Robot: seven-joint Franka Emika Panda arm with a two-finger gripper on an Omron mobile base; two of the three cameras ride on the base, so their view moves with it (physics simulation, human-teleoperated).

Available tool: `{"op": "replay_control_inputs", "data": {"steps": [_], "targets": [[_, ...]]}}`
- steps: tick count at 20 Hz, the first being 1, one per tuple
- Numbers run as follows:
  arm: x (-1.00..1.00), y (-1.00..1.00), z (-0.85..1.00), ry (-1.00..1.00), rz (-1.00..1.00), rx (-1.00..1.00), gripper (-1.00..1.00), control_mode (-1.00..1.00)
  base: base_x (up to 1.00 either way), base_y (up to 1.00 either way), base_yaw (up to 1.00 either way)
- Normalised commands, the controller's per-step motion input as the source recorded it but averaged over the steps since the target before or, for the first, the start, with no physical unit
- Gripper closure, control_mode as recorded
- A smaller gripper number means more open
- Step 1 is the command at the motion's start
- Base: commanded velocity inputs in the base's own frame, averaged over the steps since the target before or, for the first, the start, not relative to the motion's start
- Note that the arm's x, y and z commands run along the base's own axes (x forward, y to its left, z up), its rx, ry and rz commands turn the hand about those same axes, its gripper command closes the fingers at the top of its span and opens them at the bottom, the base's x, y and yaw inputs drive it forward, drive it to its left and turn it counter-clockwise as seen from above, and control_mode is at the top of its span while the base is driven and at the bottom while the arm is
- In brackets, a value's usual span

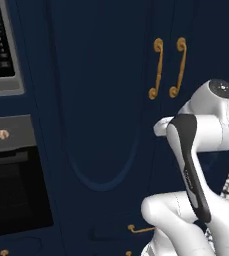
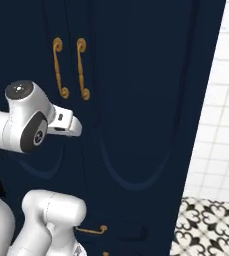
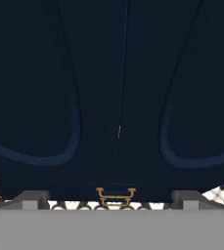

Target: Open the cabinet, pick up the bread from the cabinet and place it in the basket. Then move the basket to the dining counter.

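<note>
The cabinet (image 1: pixel 111 125) runs past the top edge in both base views, so its doors' upper ends are cut off. Its closed doors hide whatever is inside. The robot's arm covers the lower part of the right door in the left base view. The oven front (image 1: pixel 11 180) is cut by the left edge. In the hand view the fingers (image 3: pixel 33 199) show as stubs only, their tips in view near the bottom.

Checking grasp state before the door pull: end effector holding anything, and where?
Nothing is held. The end effector is open, fingertips wide apart, facing the closed cabinet doors, with nothing between them.
</note>
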Motion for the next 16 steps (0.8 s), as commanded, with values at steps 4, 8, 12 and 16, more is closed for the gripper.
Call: {"op": "replay_control_inputs", "data": {"steps": [4, 8, 12, 16], "targets": [[0.0, 0.0, 0.0, 0.0, 0.0, 0.0, -1.0, 1.0, -0.21, -0.13, 0.0], [0.0, 0.0, 0.0, 0.0, 0.0, 0.0, -1.0, 1.0, -0.62, -0.01, 0.0], [0.0, 0.0, 0.0, 0.0, 0.0, 0.0, -1.0, 1.0, -0.69, 0.0, 0.0], [0.0, 0.0, 0.0, 0.0, 0.0, 0.0, -1.0, 1.0, -0.04, 0.02, 0.0]]}}
